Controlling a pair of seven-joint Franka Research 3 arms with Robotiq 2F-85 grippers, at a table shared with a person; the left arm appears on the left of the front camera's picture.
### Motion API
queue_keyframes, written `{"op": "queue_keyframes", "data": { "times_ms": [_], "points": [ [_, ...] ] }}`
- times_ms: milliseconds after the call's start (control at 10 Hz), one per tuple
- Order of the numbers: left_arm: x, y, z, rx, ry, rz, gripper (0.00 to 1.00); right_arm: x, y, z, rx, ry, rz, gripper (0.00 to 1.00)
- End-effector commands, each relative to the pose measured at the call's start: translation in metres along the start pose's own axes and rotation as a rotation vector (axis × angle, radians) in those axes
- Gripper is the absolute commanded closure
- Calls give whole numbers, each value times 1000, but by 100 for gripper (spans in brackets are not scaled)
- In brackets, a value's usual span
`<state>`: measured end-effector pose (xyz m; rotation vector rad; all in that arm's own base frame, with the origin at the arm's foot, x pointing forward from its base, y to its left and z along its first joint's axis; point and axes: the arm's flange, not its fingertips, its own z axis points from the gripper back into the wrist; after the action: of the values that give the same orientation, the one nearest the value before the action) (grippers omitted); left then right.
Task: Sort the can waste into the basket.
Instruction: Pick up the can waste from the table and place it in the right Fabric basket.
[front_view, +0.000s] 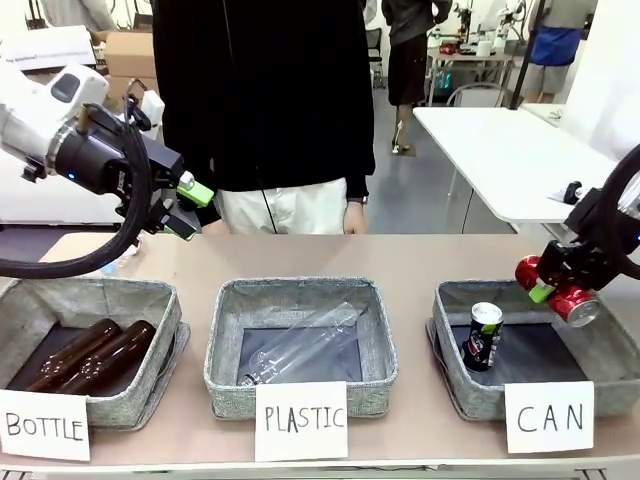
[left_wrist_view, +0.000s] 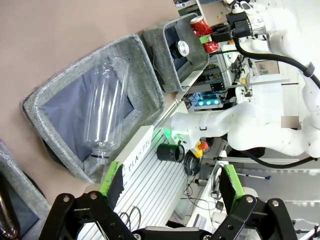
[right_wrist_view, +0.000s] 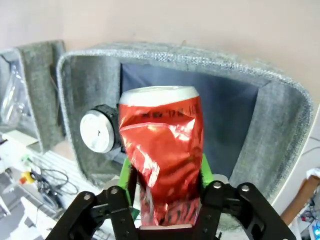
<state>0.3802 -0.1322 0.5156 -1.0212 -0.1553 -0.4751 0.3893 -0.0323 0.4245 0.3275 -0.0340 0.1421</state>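
My right gripper is shut on a dented red can, holding it just above the right half of the grey felt basket with the "CAN" card. The right wrist view shows the red can between the green pads, with the basket and its dark inside below. A black can with a silver top stands upright inside that basket, also seen as the black can beside the red one. My left gripper hangs open and empty above the table's left side, its fingers spread wide.
A "PLASTIC" basket in the middle holds a clear bottle. The "BOTTLE" basket at left holds two brown glass bottles. A person in black stands at the far edge.
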Motion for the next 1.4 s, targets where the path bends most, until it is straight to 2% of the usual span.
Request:
{"op": "queue_keyframes", "data": {
  "times_ms": [0,500,600,700,800,900,1000,1100,1200,1300],
  "points": [
    [-1,-2,4,5,14,3,0,7,-2,1,52,-21,32,0],
    [-1,-2,4,5,14,3,0,13,0,2,83,-32,52,0],
    [-1,-2,4,5,14,3,0,13,1,7,142,-71,69,0],
    [-1,-2,4,5,14,3,0,8,1,24,420,-171,160,0],
    [-1,-2,4,5,14,3,0,-7,5,48,929,-249,255,0],
    [-1,-2,4,5,14,3,0,-18,-3,66,1224,-277,214,0],
    [-1,-2,4,5,14,3,0,-23,-16,73,1395,-291,243,0],
    [-1,-2,4,5,14,3,0,-22,-24,73,1465,-297,255,0],
    [-1,-2,4,5,14,3,0,-19,-24,69,1449,-313,205,0],
    [-1,-2,4,5,14,3,0,-31,-4,85,803,-300,156,0]
  ]
}}
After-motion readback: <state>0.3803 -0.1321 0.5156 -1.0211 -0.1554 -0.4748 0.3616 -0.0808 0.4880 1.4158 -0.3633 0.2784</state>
